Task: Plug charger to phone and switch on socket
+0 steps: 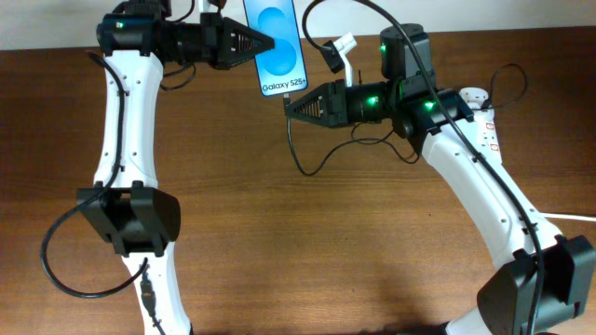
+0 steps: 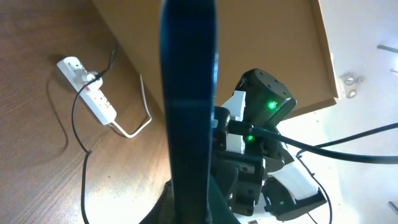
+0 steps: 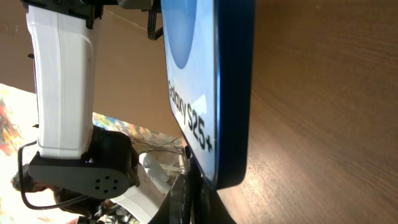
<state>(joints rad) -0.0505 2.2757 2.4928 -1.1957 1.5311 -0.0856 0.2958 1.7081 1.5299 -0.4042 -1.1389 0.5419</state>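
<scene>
Two grips to hold firm: left hand [image 1: 264, 42] clamped on phone [image 1: 282, 51], right hand [image 1: 290, 105] pinching charger [image 1: 291, 140] tip; line up squarely with bottom port, push straight, gently.

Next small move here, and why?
Probably nudge the right gripper a little toward the phone's bottom edge to seat the charger. The left gripper grips the phone by its side. The right gripper's tip sits at that bottom edge with the charger's cable trailing from it, and I can't tell whether it's in. The socket comes after.
</scene>
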